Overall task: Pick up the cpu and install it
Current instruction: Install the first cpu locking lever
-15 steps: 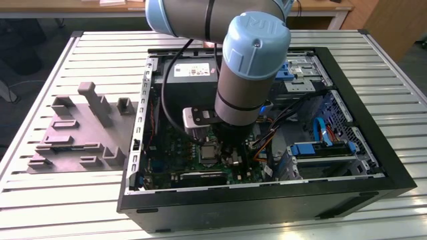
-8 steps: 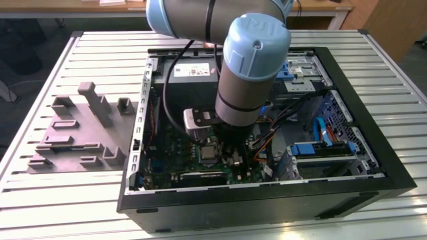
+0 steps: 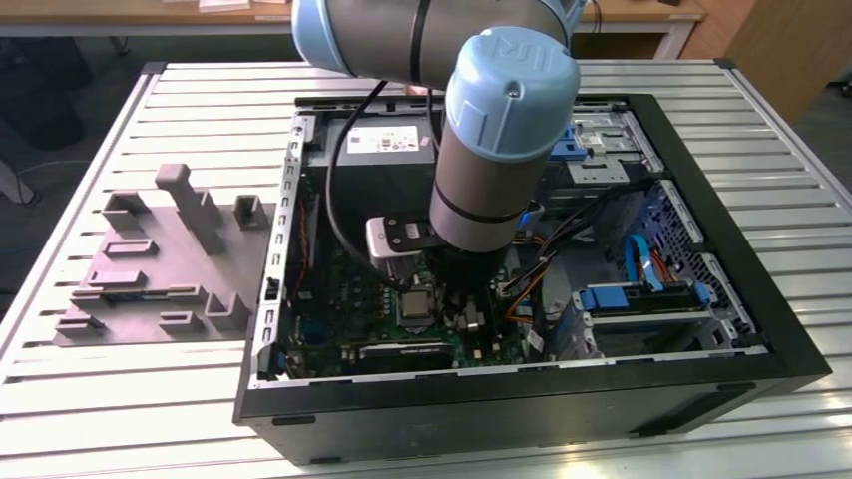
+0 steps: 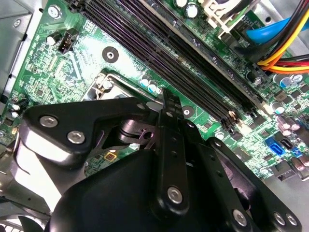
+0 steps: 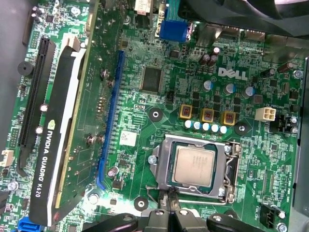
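Inside the open computer case (image 3: 745,329), the cpu (image 5: 194,164) is seen seated in the silver socket frame (image 5: 164,166) on the green motherboard (image 5: 145,121). Just beside the socket's edge, the gripper (image 5: 170,203) is held with its fingertips (image 5: 165,199) pressed together, nothing gripped between them, and the cpu is not touched.

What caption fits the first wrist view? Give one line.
The cpu sits in the socket frame on the green motherboard, gripper just beside it.

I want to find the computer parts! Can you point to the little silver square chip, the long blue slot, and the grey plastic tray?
Small pale silver square cpu (image 5: 194,165): first wrist view, centre of its metal top.
Long blue slot (image 5: 110,121): first wrist view, mid-length.
Grey moulded plastic tray (image 3: 134,289): exterior view, flat base.
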Tool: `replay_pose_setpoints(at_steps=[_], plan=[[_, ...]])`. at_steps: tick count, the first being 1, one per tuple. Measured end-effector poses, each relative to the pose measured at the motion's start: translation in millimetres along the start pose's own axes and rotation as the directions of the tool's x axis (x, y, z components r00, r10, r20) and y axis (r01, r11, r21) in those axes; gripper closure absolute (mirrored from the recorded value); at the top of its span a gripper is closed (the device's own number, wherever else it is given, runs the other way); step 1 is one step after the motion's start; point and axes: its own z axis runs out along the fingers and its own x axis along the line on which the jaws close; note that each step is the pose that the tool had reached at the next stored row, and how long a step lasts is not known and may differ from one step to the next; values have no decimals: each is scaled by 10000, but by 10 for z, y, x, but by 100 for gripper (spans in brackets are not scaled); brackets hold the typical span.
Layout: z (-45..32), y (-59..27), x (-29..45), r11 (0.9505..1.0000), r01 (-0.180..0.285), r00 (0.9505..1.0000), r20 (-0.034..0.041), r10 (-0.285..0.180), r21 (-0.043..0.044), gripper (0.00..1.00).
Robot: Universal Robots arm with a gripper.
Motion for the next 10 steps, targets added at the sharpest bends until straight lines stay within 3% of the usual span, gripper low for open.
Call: replay_pose_setpoints(at_steps=[5,10], plan=[[-25,3,-2,10000,-1,10000,10,1,4,89],[-117,9,-4,10000,0,10000,5,0,2,89]])
